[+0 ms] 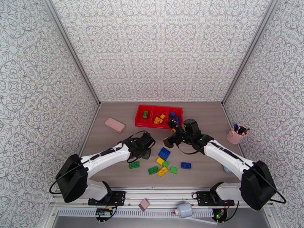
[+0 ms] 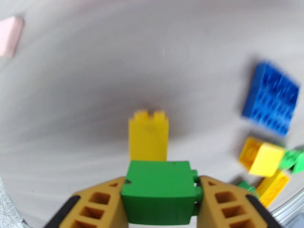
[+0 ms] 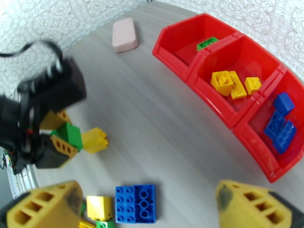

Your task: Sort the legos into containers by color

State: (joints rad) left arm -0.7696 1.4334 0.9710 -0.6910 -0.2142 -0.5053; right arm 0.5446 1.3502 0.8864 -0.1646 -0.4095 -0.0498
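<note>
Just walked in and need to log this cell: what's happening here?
Two arms are sorting bricks by color into a red tray. The left end effector grips a green brick, a yellow brick against it. The right end effector hangs open near a blue brick. Several loose bricks wait unsorted.

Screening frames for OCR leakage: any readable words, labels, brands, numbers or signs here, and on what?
None readable.
Studs on the blue brick: any embossing is too blurred to read.
The red tray, pink block and pen cup: no text visible.
Wall panels: ornamental pattern only, no lettering.
</note>
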